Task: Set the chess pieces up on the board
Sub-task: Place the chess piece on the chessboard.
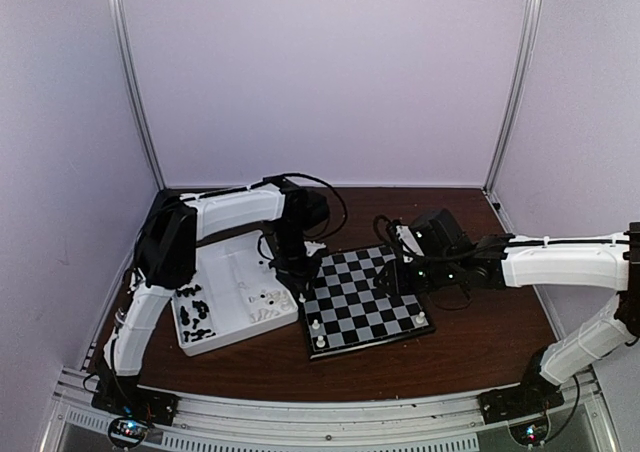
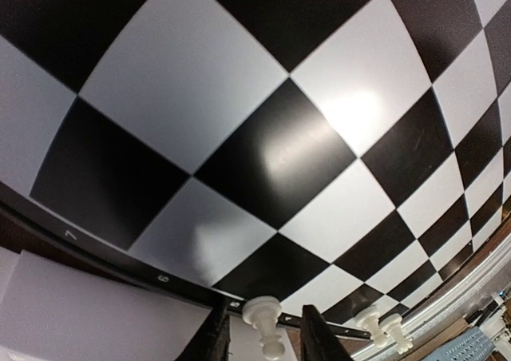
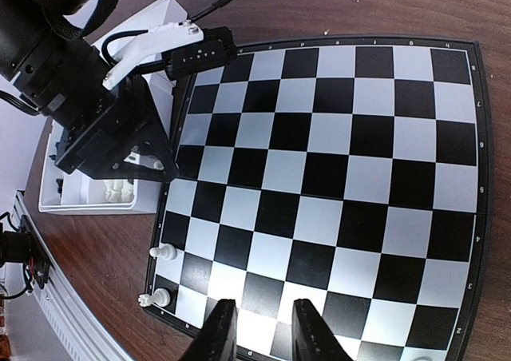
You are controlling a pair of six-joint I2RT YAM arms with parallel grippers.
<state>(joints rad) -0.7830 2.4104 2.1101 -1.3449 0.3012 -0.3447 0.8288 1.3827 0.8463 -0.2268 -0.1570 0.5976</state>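
Annoyingly hard to see the action here. From overhead, the dark body of the left claw [image 2: 262,313] sits right over the left edge of the board [image 1: 365,294] and covers what's under it, and the right wrist view is blocked the same way. Only its own camera helps. There a cream pawn [image 2: 268,329] stands between the two fingers [image 2: 214,337] with a sliver of gap on each side, so the claw looks parted and isn't gripping. The finger bases are cut off at the bottom.

The pawn is upright, base on the board's edge row and head pointing up. Two more white pieces [image 2: 383,327] stand further along that edge, too small to name, and a lone white piece [image 1: 420,319] is at the board's near right corner.

The right claw [image 3: 259,333] hangs above the board, fingers slightly apart with bare squares showing between them. It's holding nothing.

The board lies skewed on the table [image 1: 450,362]. Just beside its left edge is a white tray [image 1: 235,262], where black pieces [image 1: 195,317] lie in a heap I can't sort out.
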